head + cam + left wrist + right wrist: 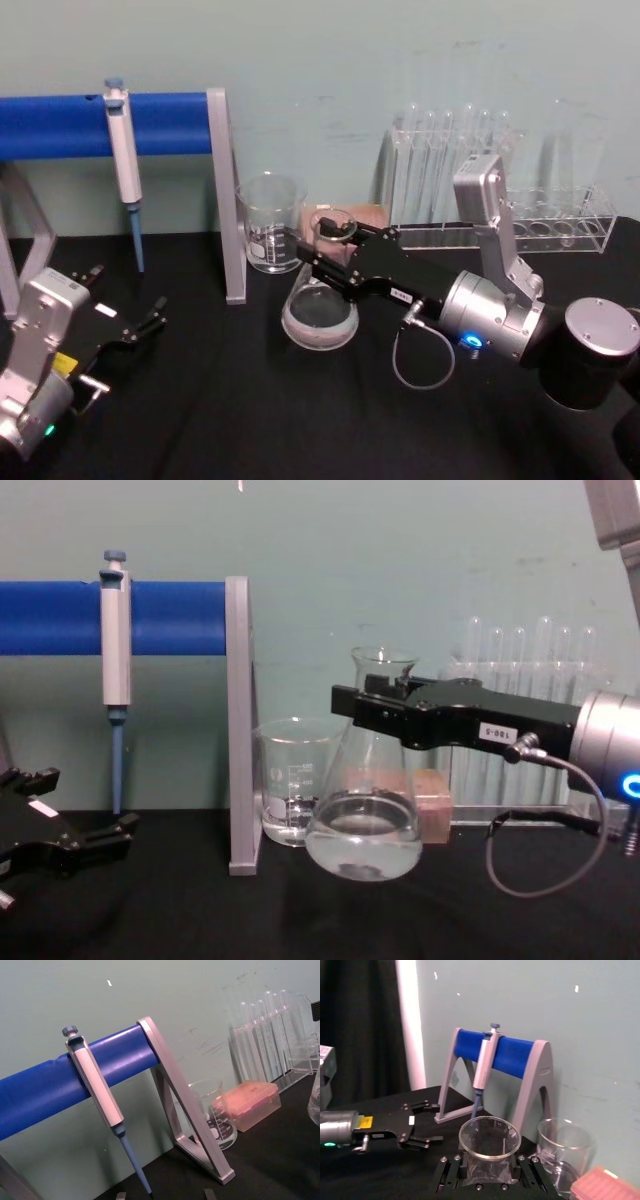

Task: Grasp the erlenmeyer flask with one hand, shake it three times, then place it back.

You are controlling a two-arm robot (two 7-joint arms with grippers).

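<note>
The erlenmeyer flask (365, 840) is clear glass with a little clear liquid in its wide base. It is above the middle of the black table, in front of the beaker. My right gripper (385, 705), the hand with the silver wrist and blue ring, is shut on the flask's neck just under the flared rim. In the head view this gripper (328, 248) reaches in from the right over the flask (320, 320). In the right wrist view the rim (490, 1137) sits between the fingers (447, 1172). The base is clear of the table. My left gripper (130, 292) rests open at the far left.
A glass beaker (270, 225) stands just behind the flask, beside the grey leg of a blue-barred stand (228, 200) that holds a pipette (122, 150). A pink box (435, 805) and a clear test-tube rack (520, 200) are behind on the right.
</note>
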